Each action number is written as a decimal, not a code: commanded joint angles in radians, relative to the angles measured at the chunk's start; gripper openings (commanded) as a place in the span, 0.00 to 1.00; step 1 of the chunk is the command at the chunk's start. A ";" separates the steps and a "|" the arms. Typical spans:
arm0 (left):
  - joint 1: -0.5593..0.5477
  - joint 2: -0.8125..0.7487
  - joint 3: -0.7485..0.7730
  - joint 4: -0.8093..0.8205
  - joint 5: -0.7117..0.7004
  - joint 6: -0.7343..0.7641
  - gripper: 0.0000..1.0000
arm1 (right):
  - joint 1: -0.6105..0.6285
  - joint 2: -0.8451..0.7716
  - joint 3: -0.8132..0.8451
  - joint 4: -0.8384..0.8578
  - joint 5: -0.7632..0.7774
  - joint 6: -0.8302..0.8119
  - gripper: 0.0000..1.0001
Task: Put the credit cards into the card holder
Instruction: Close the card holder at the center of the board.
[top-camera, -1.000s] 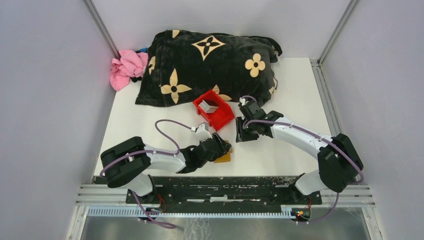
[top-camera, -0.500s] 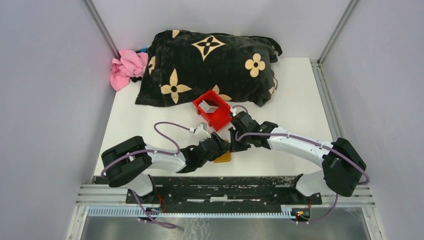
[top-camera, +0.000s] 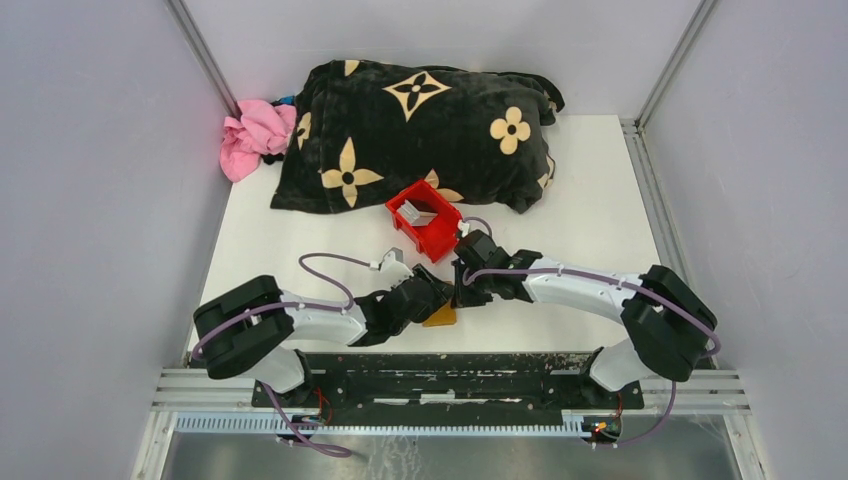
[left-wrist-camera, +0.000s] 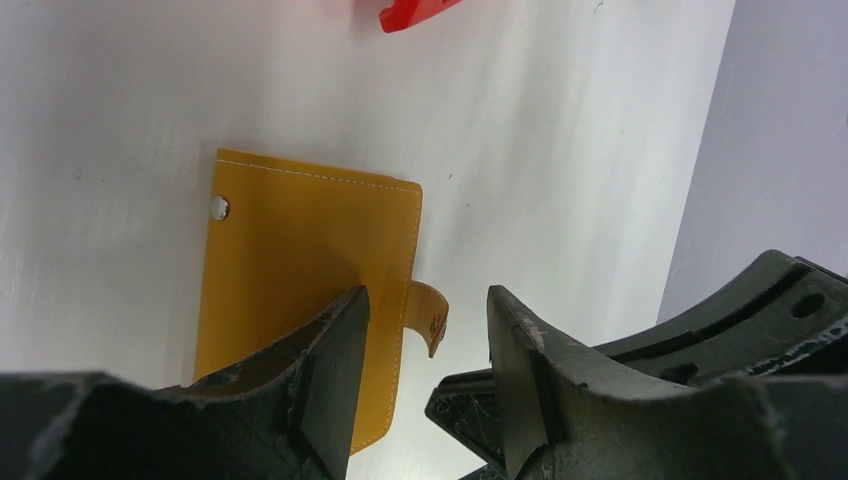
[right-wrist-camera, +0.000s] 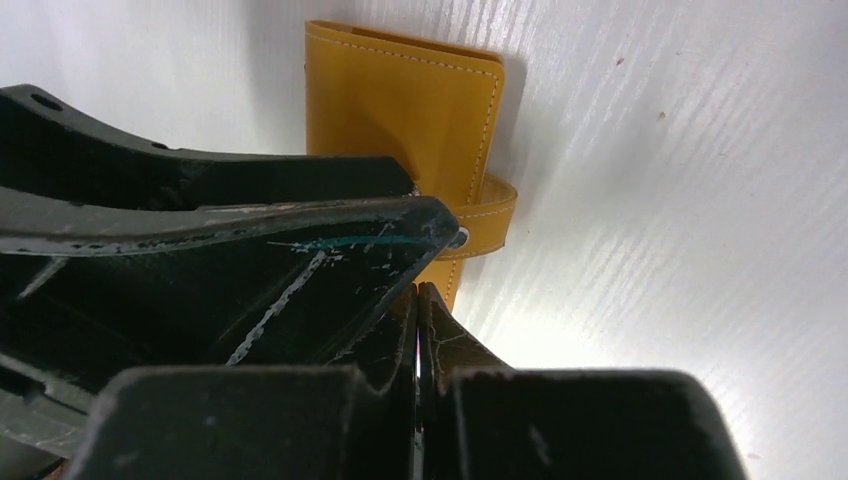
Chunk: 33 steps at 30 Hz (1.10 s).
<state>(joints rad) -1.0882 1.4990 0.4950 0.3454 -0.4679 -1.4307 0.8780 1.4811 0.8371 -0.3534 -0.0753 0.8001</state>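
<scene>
The card holder (top-camera: 443, 318) is a tan-yellow folded wallet lying flat near the table's front, with its strap tab (left-wrist-camera: 431, 316) curling up off its edge. My left gripper (left-wrist-camera: 426, 300) is open just above it, one finger over the wallet and the other beyond the tab. My right gripper (right-wrist-camera: 417, 292) is shut, its tips right by the strap (right-wrist-camera: 487, 214) with nothing visible between them. Its tip meets the left gripper (top-camera: 437, 293) from the right (top-camera: 460, 290). The credit cards (top-camera: 416, 212) stand grey-silver inside the red bin (top-camera: 441, 240).
A black blanket with tan flowers (top-camera: 420, 130) covers the back of the table, a pink cloth (top-camera: 252, 135) at its left. The red bin sits just behind both grippers, its corner (left-wrist-camera: 412, 12) showing in the left wrist view. Grey walls enclose both sides.
My right arm has swung left from beside the red bin to the card holder, and its gripper has shut. The left arm has shifted slightly left, still open.
</scene>
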 joint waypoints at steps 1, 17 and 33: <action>0.011 -0.017 -0.028 -0.086 -0.017 -0.054 0.55 | 0.011 0.019 -0.013 0.099 -0.006 0.043 0.01; 0.025 -0.083 -0.034 -0.123 -0.011 -0.113 0.57 | 0.016 0.135 -0.048 0.205 -0.050 0.073 0.01; 0.025 -0.310 -0.088 -0.264 -0.103 -0.042 0.58 | -0.004 0.193 0.077 0.095 -0.018 -0.027 0.01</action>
<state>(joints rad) -1.0622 1.2270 0.4255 0.1303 -0.5247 -1.5135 0.8856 1.6508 0.8642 -0.2123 -0.1383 0.8257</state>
